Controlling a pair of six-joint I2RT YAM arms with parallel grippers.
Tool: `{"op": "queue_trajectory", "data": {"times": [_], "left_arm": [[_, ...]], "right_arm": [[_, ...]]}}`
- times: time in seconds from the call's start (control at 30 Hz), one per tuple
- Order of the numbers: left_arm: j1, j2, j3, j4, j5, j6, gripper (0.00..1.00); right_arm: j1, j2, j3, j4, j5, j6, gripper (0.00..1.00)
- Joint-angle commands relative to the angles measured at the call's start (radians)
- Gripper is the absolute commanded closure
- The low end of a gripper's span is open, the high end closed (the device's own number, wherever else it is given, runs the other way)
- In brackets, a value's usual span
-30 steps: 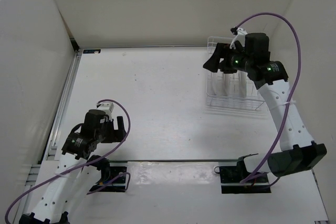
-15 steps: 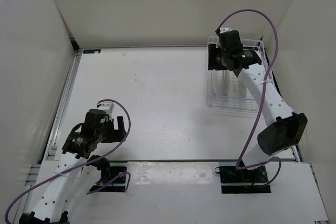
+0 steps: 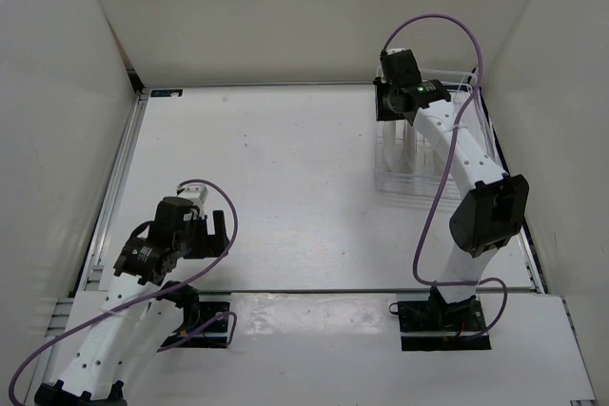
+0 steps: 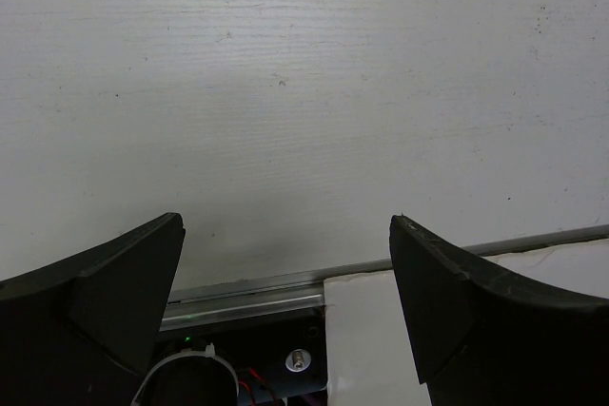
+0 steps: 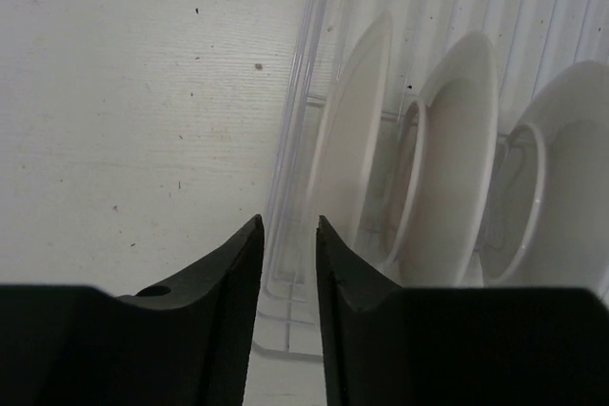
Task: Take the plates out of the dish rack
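Three white plates stand on edge in the white wire dish rack (image 5: 295,111): a left plate (image 5: 357,130), a middle plate (image 5: 452,159) and a right plate (image 5: 566,168). In the top view the dish rack (image 3: 419,176) sits at the far right of the table. My right gripper (image 3: 385,102) hangs over its far left corner. In the right wrist view the right gripper (image 5: 288,221) has its jaws close together with a narrow gap. The rack's left side wires show through that gap, and the left plate is just right of it. My left gripper (image 3: 221,232) is open near the front left, holding nothing.
White walls enclose the table on three sides. A metal rail (image 3: 119,178) runs along the left edge. In the left wrist view the left gripper (image 4: 285,221) is over bare tabletop, next to a rail and the arm's base plate (image 4: 285,358).
The right arm has folded and its gripper has come down over the rack's far left corner while its jaws narrowed. The left arm has not moved.
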Motion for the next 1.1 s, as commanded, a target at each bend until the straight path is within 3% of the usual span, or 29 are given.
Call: {"op": "queue_trajectory", "data": {"times": [0.0, 0.1, 0.27, 0.43, 1.07], "left_arm": [[-0.001, 0.001, 0.004, 0.003, 0.011, -0.003, 0.0], [-0.001, 0.007, 0.005, 0.004, 0.01, -0.003, 0.0], [-0.001, 0.015, 0.006, 0.003, 0.011, -0.003, 0.0], [-0.001, 0.026, 0.006, 0.007, 0.011, -0.003, 0.0], [-0.002, 0.038, 0.007, 0.006, 0.013, 0.0, 0.0]], "right_arm": [[-0.012, 0.008, 0.028, 0.005, 0.03, -0.002, 0.69], [-0.017, 0.005, 0.007, 0.008, 0.034, -0.002, 0.79], [-0.024, -0.01, -0.032, 0.004, 0.062, 0.002, 0.79], [-0.027, -0.101, -0.144, 0.115, 0.018, -0.002, 0.62], [-0.044, -0.139, -0.115, 0.134, -0.042, 0.027, 0.6]]}}
